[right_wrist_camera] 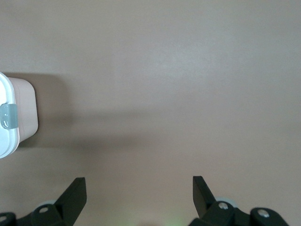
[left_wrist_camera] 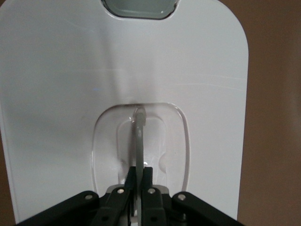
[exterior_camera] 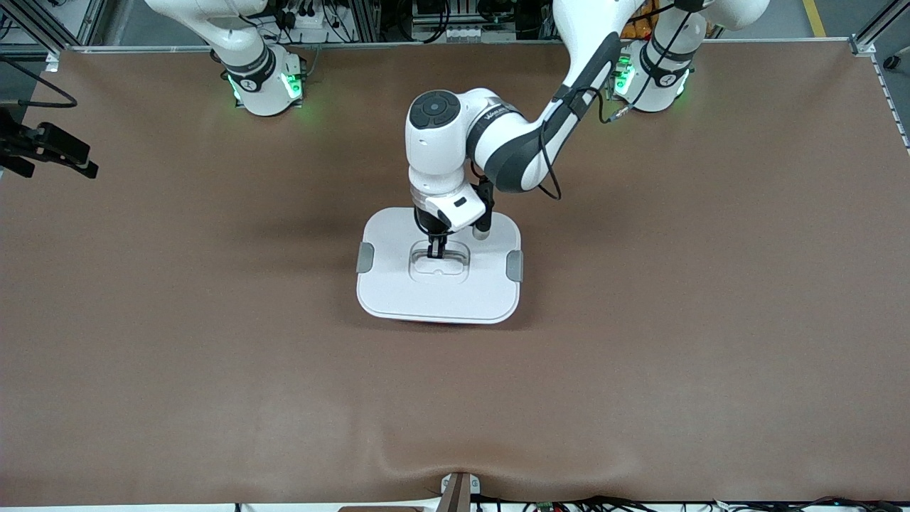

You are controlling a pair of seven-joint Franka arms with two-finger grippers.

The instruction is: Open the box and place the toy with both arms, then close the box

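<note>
The lid step is in hand: the left gripper [exterior_camera: 436,249] is reaching down into the recess at the middle of the white plastic lid [exterior_camera: 398,284] and is pinching the thin grey handle [left_wrist_camera: 140,141] standing up there, its fingers [left_wrist_camera: 123,184] closed tight on the strip. Whether this is the opening lift or the closing set-down cannot be judged, since the toy is not showing in any view.

If it is the opening, the next move is calling for a straight upward pull, provided the 2 grey side clips [exterior_camera: 365,257] are released; I cannot tell if they are.

The right gripper [right_wrist_camera: 139,194] is waiting with its fingers spread wide and holding nothing, hanging over bare brown tabletop [exterior_camera: 711,320] toward the right arm's end, beside the box.

The rounded-rectangular translucent pink plastic box [right_wrist_camera: 23,110] is sitting at the middle of the tabletop, well away from every edge. The lid is lying flat and square on it, covering it fully from above, so only a sliver of pink wall is showing.
</note>
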